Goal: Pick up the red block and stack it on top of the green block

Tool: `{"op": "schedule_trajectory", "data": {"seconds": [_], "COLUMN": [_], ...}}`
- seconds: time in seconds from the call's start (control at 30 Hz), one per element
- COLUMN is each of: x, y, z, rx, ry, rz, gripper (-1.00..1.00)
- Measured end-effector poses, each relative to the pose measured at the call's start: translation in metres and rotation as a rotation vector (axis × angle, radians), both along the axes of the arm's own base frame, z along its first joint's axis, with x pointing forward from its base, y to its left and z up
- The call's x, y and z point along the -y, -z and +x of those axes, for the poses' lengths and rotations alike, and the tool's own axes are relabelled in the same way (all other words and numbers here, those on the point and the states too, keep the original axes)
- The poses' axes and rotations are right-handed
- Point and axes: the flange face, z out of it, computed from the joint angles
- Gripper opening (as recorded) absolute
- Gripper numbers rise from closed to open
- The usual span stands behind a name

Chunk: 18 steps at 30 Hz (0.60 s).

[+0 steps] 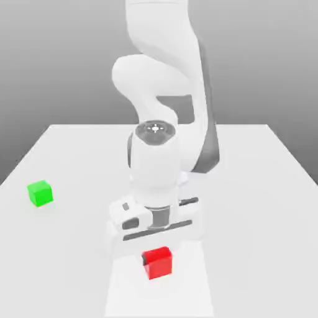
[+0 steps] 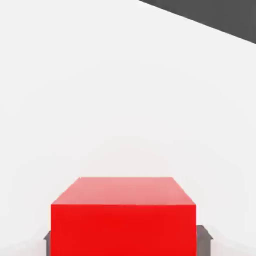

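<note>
The end effector (image 1: pixel 156 248) is seen low over the white surface (image 1: pixel 261 205), clamped on the red block (image 1: pixel 158 262); in the hand view the dark fingertips (image 2: pixel 204 239) are pressed against the block's two side faces, so the jaws are closed as far as the cube allows. The block is judged still on the surface, near the front edge of the exterior view; the green block (image 1: pixel 40 193) is well apart, toward the exterior view's left. Risks: slip or rotation in the grip on lift if the faces are caught low or off-centre; a skewed placement on the green cube, toppling the stack. No long axis can be given, since it is a cube; its faces are seen squared to the fingers, top face level.
</note>
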Motion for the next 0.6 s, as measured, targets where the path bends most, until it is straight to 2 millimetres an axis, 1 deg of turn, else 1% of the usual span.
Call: {"op": "schedule_trajectory", "data": {"seconds": [0.07, 0.27, 0.3, 0.37, 0.4, 0.43, 0.47, 0.53, 0.6], "x": [0.000, 0.001, 0.017, 0.064, 0.091, 0.125, 0.154, 0.197, 0.232], "y": [-0.009, -0.059, -0.063, -0.070, -0.072, -0.075, -0.077, -0.082, -0.086], "z": [0.001, 0.000, -0.001, -0.010, -0.017, -0.030, -0.043, -0.070, -0.099], "rx": [0.002, 0.001, -0.001, -0.003, -0.004, -0.006, -0.007, -0.008, -0.009], "ry": [0.001, 0.003, 0.052, 0.196, 0.283, 0.391, 0.489, 0.651, 0.802], "rz": [0.001, 0.000, -0.004, -0.013, -0.017, -0.020, -0.023, -0.027, -0.028], "gripper": [-1.00, -1.00, -1.00, -1.00, -1.00, -1.00, -1.00, -1.00, -1.00]}}
